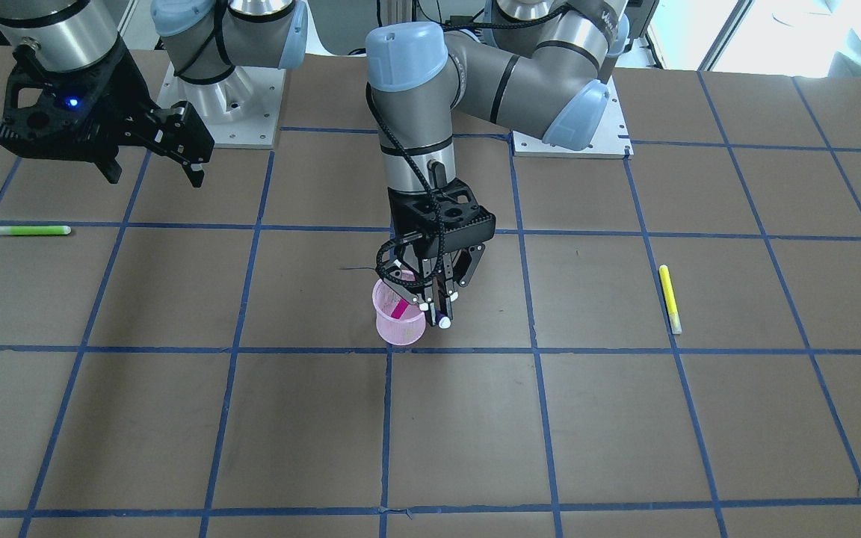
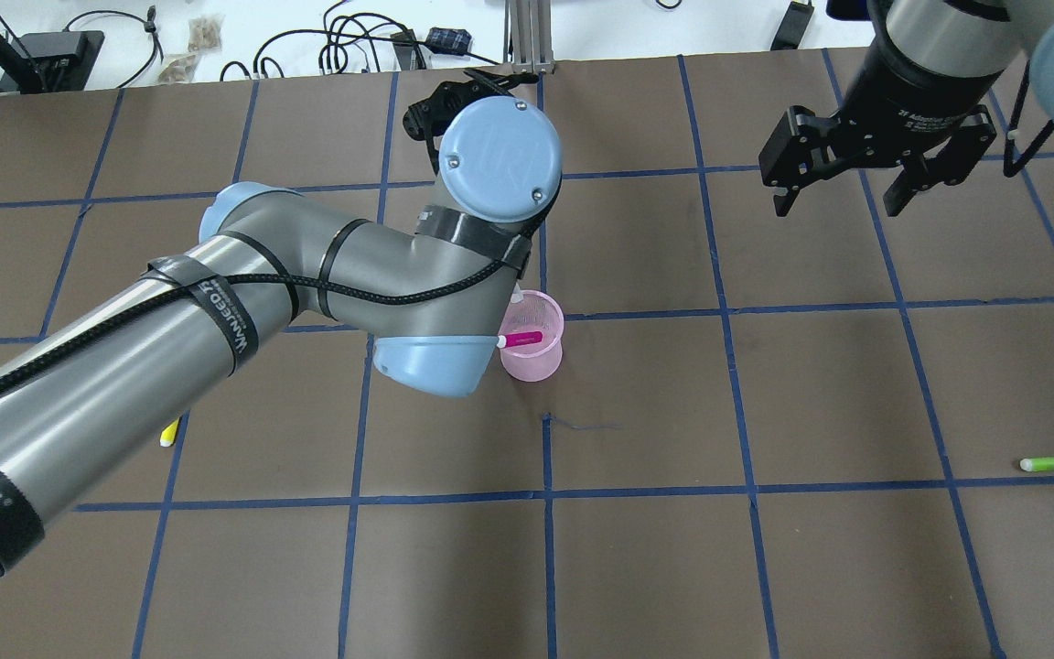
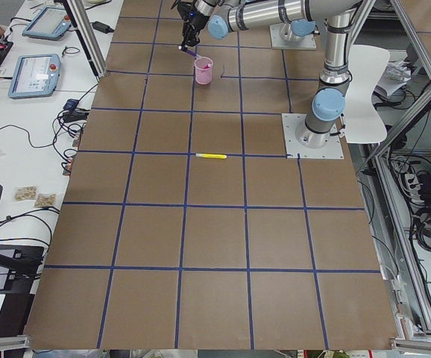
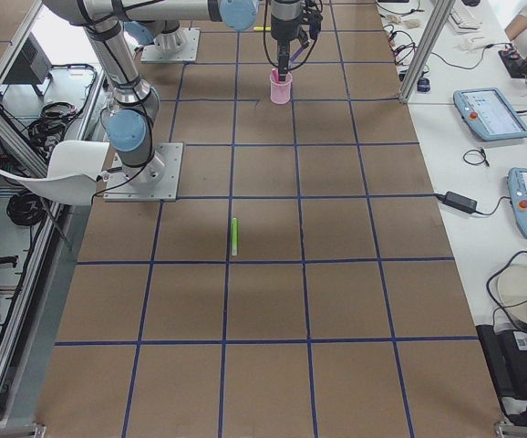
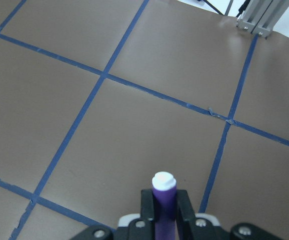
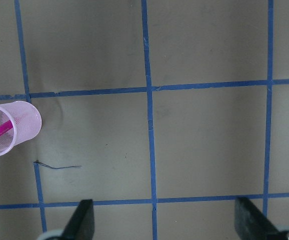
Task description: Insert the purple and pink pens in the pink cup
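- Purple pen (image 5: 163, 197) is pinched between the left gripper's (image 1: 438, 312) closed fingers, its white end sticking out. It sits just beside the pink cup's (image 1: 400, 325) rim, not yet inside.
- Pink pen (image 2: 524, 339) already leans in the cup, so the second insertion looks to be in hand. Next, the pen needs bringing over the mouth and releasing.
- Right gripper (image 2: 838, 197) hangs wide open and empty, well apart.
- Brown table (image 1: 625, 433), gridded with blue tape, carries a green pen (image 1: 31, 230) and a yellow pen (image 1: 670, 299). Cables (image 2: 344, 55) lie beyond its far edge.
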Motion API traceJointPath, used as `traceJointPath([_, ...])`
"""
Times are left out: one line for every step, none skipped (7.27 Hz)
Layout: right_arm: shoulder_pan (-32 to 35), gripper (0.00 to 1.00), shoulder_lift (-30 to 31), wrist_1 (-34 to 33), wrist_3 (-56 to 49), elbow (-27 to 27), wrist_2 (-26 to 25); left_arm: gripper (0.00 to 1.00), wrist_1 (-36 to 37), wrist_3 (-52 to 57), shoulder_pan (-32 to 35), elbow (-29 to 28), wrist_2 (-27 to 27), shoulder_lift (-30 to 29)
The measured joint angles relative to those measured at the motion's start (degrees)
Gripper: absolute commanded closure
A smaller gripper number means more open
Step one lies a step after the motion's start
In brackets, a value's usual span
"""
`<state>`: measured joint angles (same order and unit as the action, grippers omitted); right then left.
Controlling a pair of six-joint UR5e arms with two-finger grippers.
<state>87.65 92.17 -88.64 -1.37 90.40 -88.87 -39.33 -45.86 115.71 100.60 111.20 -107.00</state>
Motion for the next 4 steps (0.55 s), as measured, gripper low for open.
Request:
traceJointPath([0.03,0.0,0.1,0.07,-0.8,0.02,-0.05,1.0,0.08,-2.22,0.82,0.25,0.69,-0.57])
traceJointPath([0.05,0.0,0.19,0.29,-1.2,0.03,0.08,1.0,0.11,-3.77,1.46,0.56,1.2,-1.1])
traceJointPath([0.06,0.0,0.25,0.5,-1.4,0.03,0.19,1.0,0.12,-4.72,1.93,1.14,1.86,-1.56])
traceJointPath([0.03,0.0,0.21,0.63,-1.48,0.03,0.09,1.0,0.13,-5.24,2.27,1.91,2.62,-1.96])
